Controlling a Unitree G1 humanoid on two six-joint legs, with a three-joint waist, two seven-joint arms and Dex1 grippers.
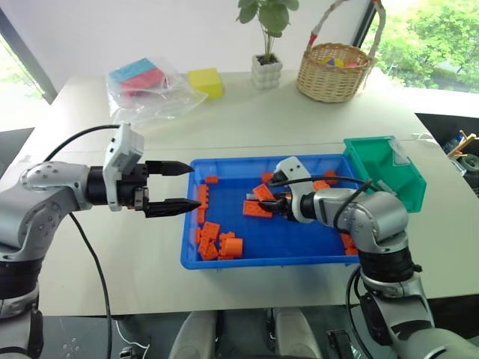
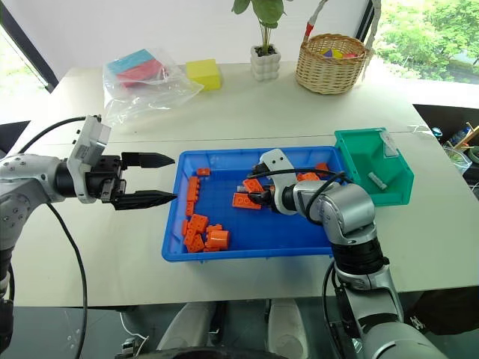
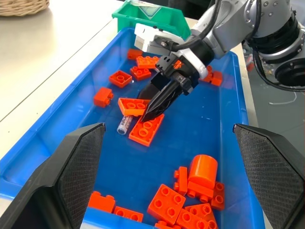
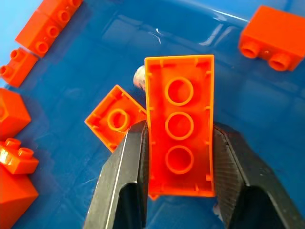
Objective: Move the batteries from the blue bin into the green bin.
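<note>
So the right gripper [image 4: 178, 157] has its two black fingers clamped on a long orange studded brick [image 4: 180, 124] (studs facing away, hollow underside up) down in the big shallow bright-blue plastic bin [image 1: 299, 258]. A small white-grey battery [image 3: 124, 124] lies just beside that brick. The left gripper [image 1: 179, 187] hovers left of the bin, fingers apart. Another battery [image 2: 376, 180] sits in the small teal-green bin [image 2: 352, 153].

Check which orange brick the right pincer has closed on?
The long upside-down brick, hollow underside showing three round tubes, sits between the right pincer fingers. The other bricks lie loose in the blue bin, untouched.
</note>
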